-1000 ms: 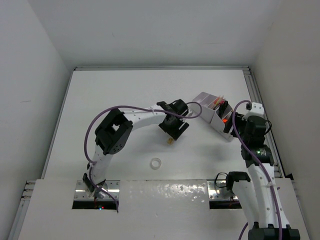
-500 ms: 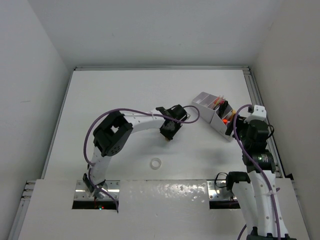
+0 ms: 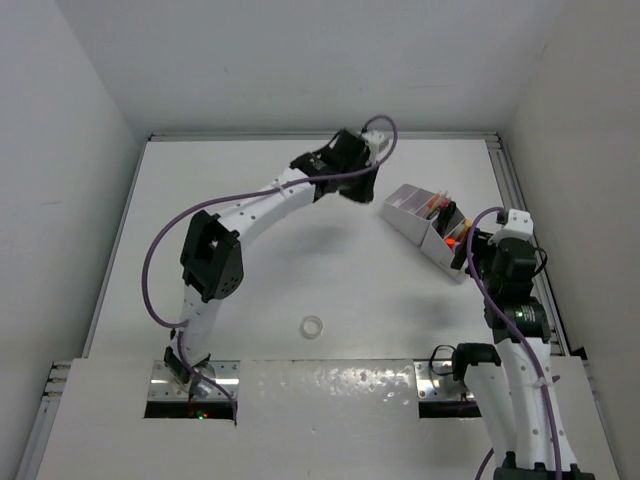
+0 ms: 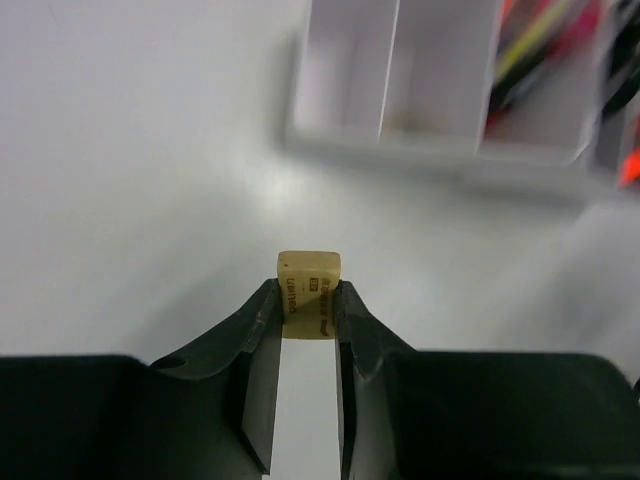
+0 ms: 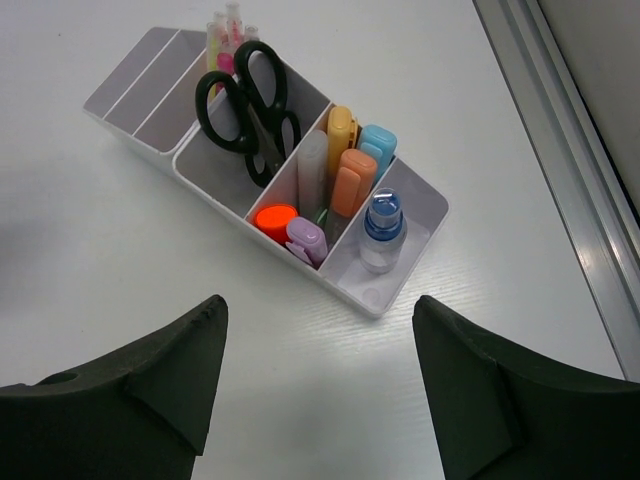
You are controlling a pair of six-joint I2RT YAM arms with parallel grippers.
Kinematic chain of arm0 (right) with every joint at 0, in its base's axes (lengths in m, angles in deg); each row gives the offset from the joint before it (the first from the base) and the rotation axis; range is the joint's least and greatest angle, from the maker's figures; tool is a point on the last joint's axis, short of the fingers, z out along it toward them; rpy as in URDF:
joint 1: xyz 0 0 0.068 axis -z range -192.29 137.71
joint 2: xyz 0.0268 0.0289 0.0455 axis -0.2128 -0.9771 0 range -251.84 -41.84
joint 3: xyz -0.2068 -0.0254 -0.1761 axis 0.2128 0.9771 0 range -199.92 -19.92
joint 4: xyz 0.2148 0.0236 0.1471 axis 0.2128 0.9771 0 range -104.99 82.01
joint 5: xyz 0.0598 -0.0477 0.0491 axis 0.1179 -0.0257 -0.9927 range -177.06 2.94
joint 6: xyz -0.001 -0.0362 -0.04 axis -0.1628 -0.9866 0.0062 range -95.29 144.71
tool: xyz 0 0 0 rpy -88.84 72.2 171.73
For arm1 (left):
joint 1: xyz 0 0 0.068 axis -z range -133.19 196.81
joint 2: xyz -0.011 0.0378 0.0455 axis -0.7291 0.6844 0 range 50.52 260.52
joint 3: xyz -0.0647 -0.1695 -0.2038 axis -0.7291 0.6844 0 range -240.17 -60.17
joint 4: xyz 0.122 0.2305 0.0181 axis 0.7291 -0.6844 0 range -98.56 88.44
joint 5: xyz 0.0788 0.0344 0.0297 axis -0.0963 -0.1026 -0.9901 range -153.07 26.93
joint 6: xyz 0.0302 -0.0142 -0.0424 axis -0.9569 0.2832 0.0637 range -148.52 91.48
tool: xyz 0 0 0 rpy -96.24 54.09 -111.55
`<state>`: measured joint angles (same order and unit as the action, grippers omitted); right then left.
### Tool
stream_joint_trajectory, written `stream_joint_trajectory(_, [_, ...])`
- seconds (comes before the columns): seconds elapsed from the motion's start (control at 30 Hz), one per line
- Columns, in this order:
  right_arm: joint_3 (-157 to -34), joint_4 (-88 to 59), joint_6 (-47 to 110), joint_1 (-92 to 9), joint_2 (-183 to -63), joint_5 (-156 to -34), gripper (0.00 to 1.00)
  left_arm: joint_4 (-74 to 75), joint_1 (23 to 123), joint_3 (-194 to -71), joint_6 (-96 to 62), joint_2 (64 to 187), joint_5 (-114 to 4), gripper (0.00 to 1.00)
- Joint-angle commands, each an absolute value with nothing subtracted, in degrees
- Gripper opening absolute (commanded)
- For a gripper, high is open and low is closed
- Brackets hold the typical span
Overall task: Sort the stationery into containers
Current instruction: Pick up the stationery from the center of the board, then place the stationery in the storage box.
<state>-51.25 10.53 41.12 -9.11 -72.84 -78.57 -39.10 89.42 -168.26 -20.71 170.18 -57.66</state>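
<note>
**Lifted off mid-table and carried toward the far side: one eraser**

Swung within the last second from the middle of the table up to the far side, just beside the organizer's left end. Pinched between the fingertips of the left gripper: a small beige eraser, upright, clear of the surface, short of the two bare compartments ahead.

Spread wide and holding nothing: right gripper, hovering near the organizer's other end.

Already sorted, judging from the right wrist view: scissors, pens, highlighters and a small blue-capped bottle, each in a compartment. Left to do, by the look of it: dropping the eraser in, then fetching the tape ring, alone on the near half of the table and well apart from everything.

Plenty of open surface left of the organizer. Tighter on its right: a metal rail along the table edge, side wall close behind.
</note>
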Motion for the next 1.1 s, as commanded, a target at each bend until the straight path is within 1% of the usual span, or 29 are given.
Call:
stream_joint_trajectory(0.0, [-50.6, 7.1, 43.3, -9.6, -73.9, -79.3, 0.73, -29.1, 89.7, -179.7, -22.3, 172.7, -54.6, 0.0])
stream_joint_trajectory(0.03, [-50.6, 6.7, 43.3, -9.6, -74.2, -79.2, 0.73, -26.1, 90.5, -181.3, -22.5, 173.7, -56.5, 0.0])
stream_joint_trajectory(0.13, [-51.2, 6.8, 42.7, -9.6, -75.3, -78.6, 0.73, -17.2, 91.6, -181.8, -22.9, 176.2, -57.5, 0.0])
stream_joint_trajectory(0.23, [-52.1, 7.8, 41.4, -9.6, -76.0, -77.8, 0.73, -15.2, 92.4, -187.3, -23.6, 182.8, -57.2, 0.0])
stream_joint_trajectory(0.4, [-51.8, 9.2, 39.9, -9.6, -76.1, -76.8, 0.73, -8.9, 93.5, -188.6, -24.4, 186.9, -55.8, 0.0])
stream_joint_trajectory(0.47, [-51.6, 9.5, 39.6, -9.6, -76.0, -76.5, 0.73, -8.3, 93.9, -189.5, -25.9, 188.8, -56.1, 0.0])
stream_joint_trajectory(0.53, [-51.3, 9.9, 39.6, -9.6, -76.1, -76.2, 0.73, -8.2, 94.4, -189.8, -26.1, 189.7, -58.8, 0.0])
stream_joint_trajectory(0.73, [-50.3, 9.6, 39.4, -9.6, -76.3, -75.6, 0.74, -8.1, 94.4, -189.4, -26.5, 191.1, -59.4, 0.0])
stream_joint_trajectory(0.83, [-50.7, 9.4, 39.0, -9.6, -76.6, -75.6, 0.74, -7.5, 94.4, -187.6, -27.0, 191.4, -59.4, 0.27])
stream_joint_trajectory(0.87, [-50.9, 9.5, 38.9, -9.6, -76.8, -75.6, 0.74, -7.6, 94.3, -187.3, -27.2, 191.5, -59.0, 0.39])
stream_joint_trajectory(0.93, [-51.4, 9.5, 38.7, -9.6, -77.2, -75.7, 0.74, -8.0, 94.4, -186.8, -27.6, 191.4, -57.2, 0.47])
stream_joint_trajectory(0.97, [-51.6, 9.6, 38.3, -9.6, -77.1, -75.8, 0.74, -8.4, 94.4, -186.8, -27.6, 191.2, -56.6, 0.53])
stream_joint_trajectory(1.07, [-52.2, 10.1, 38.1, -9.6, -77.3, -76.3, 0.74, -10.2, 94.4, -188.0, -27.3, 191.0, -56.3, 0.59])
